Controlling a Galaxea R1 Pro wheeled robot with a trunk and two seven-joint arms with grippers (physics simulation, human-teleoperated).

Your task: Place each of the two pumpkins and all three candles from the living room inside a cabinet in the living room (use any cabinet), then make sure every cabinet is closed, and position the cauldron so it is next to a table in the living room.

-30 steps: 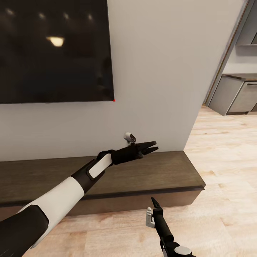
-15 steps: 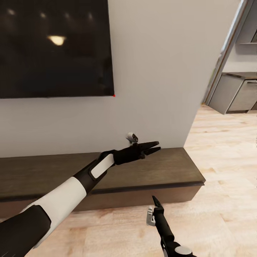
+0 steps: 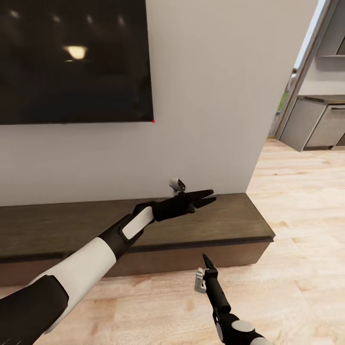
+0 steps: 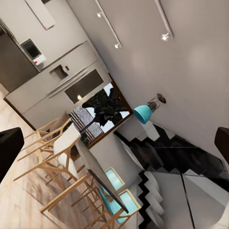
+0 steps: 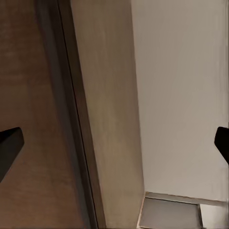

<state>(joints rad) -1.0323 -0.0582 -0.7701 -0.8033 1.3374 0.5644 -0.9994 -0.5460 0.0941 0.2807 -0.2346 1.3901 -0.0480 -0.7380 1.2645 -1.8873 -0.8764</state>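
The white wall [image 3: 206, 96] is seen ahead, and a large dark television screen [image 3: 72, 62] is mounted on it. Below the screen the cabinet [image 3: 230, 225] is stretched along the foot of the wall; its right end corner is reached near the opening to the kitchen, where grey cupboards [image 3: 316, 129] are seen. A light wood floor [image 3: 297, 268] is laid in front.

The cabinet is judged to be heavy and rigid, with a hard, smooth wooden surface. No handle is shown on its front, so no obvious place to hold is offered. The dark groove under the top edge, running along the front, is probably the only place where a fingertip could be hooked, and a straight pull would be needed, since a flat front would slip easily between two pads. Its front appears flush, so it is judged to be closed.

The left gripper [image 3: 205, 197] is held in the air above the top of the cabinet, near its right end, and its fingers are parted with nothing between them. The right gripper [image 3: 206, 261] is kept low over the floor, in front of the cabinet's front edge; in the right wrist view its two fingertips are seen far apart, so it is released and empty too.
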